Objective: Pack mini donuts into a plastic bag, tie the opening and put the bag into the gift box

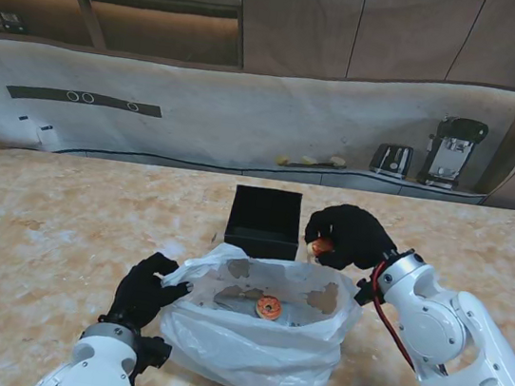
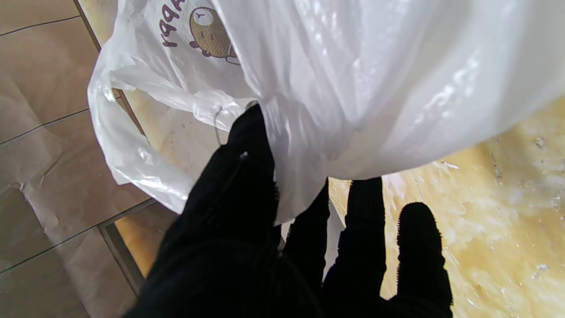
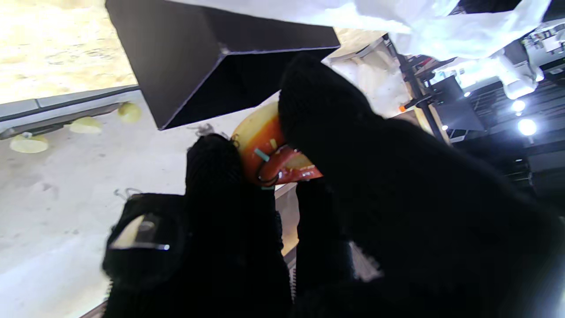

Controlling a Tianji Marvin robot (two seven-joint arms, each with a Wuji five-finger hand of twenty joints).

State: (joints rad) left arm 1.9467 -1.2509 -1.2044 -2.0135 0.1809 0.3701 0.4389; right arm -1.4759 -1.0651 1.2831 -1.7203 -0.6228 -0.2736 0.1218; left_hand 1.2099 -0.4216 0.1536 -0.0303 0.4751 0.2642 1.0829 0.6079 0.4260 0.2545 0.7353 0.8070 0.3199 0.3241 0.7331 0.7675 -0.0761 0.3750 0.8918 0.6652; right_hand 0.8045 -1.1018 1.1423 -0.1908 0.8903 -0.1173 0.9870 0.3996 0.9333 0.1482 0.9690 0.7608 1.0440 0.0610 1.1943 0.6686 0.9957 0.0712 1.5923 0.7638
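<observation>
White bag (image 1: 259,352) slumped on the marbled table (image 1: 41,230), mouth open upward, one donut (image 1: 268,307) lying inside near the middle. Left hand (image 1: 146,291) at the bag's left rim, fingers (image 2: 247,176) part open around the plastic, holding that edge up; remaining fingertips straight beneath the film in the wrist view, a loose handle loop hanging alongside. Right hand (image 1: 347,236) raised just beyond the bag's far right corner, thumb and fingers (image 3: 212,168) clamped on a second donut (image 3: 265,150), orange glaze with sprinkles, mostly hidden by the glove. Black box (image 1: 265,221) standing open on the table directly behind the bag, touching or nearly touching its far rim, just left of the right hand; box corner close beside the held donut in the right wrist view. Farther back, past the table edge, a covered counter with a toaster (image 1: 392,159) and a dark machine (image 1: 452,151) at right, and a few pale lumps (image 1: 310,161) near centre, too small to identify. Brown printed figure and lettering on the bag's side in the left wrist view.
</observation>
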